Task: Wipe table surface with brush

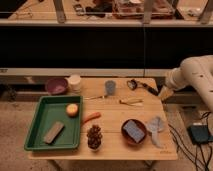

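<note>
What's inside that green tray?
A round yellowish fruit and a tan block lie in the green tray; anything beneath them is hidden. The gripper hangs beside the table, near the brush.

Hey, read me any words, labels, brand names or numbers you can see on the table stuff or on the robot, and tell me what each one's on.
No readable text anywhere.
No lettering shows on the table surface, the brush, the green tray, the grey cup or the white container.
None shows on the robot arm either; its gripper is at the table's right edge, just past the end of the brush handle.
</note>
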Robot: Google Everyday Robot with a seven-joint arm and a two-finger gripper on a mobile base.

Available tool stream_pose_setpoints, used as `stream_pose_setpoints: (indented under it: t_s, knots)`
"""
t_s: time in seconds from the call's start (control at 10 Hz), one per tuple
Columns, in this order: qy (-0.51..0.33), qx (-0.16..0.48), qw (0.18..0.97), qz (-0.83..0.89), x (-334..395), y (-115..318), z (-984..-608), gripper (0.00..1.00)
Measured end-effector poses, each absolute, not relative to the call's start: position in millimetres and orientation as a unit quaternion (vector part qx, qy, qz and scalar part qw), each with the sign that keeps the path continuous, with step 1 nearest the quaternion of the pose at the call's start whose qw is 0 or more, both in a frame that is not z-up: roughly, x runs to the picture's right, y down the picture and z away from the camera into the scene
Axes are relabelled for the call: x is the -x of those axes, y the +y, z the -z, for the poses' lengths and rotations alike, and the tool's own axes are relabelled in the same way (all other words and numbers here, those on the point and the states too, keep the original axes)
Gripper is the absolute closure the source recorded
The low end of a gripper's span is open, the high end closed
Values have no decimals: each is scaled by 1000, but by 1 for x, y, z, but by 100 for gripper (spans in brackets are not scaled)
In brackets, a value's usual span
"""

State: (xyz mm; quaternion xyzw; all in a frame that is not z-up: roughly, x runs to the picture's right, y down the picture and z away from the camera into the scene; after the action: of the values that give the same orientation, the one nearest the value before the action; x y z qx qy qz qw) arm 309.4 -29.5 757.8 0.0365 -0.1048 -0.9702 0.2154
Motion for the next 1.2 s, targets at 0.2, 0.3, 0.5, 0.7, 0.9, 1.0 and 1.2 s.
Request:
stream_pose_setpoints:
  t_s: [0.2, 0.3, 0.5, 0.7, 0.9, 1.0, 1.2]
  knots:
    - [-83, -38, 224, 970, -301, -54, -785, 20]
    - [-74, -35, 237, 968, -298, -67, -808, 20]
    - [-77, -32, 251, 964, -292, -74, -831, 20]
    - [-76, -31, 254, 964, -294, -75, -832, 20]
    - [-80, -30, 256, 963, -294, -75, -834, 20]
    - [-88, -26, 261, 961, -298, -76, -839, 20]
    - [-106, -24, 277, 955, -303, -79, -866, 20]
